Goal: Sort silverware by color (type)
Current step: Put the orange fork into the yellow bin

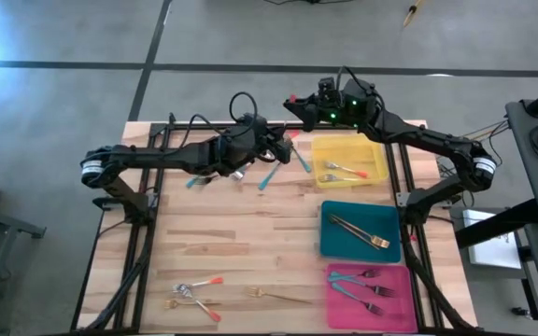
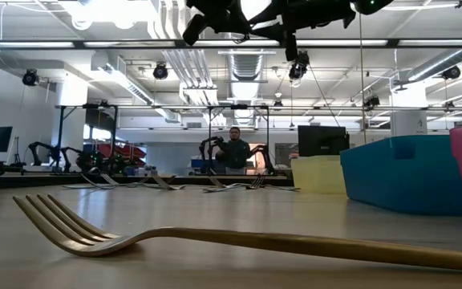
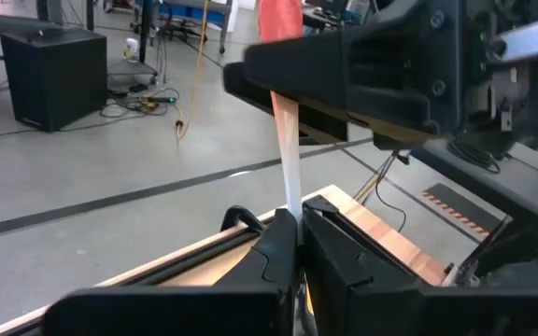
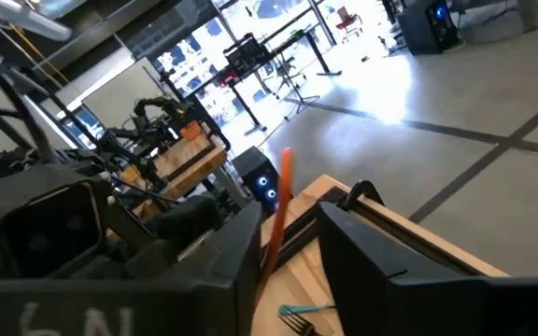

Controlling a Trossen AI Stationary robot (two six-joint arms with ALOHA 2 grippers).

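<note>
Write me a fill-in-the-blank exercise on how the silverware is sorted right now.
1. The forks in the yellow tray have ____ handles.
2. The teal tray holds ____ forks.
3. The forks in the pink tray have ____ handles.
4. The left gripper, close to the right gripper, has its fingers shut on a ____-handled utensil.

Missing words: red-orange; gold; teal; red-orange.

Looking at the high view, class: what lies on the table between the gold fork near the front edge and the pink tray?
Nothing: between the gold fork and the pink tray, only bare wood shows in the high view.
</note>
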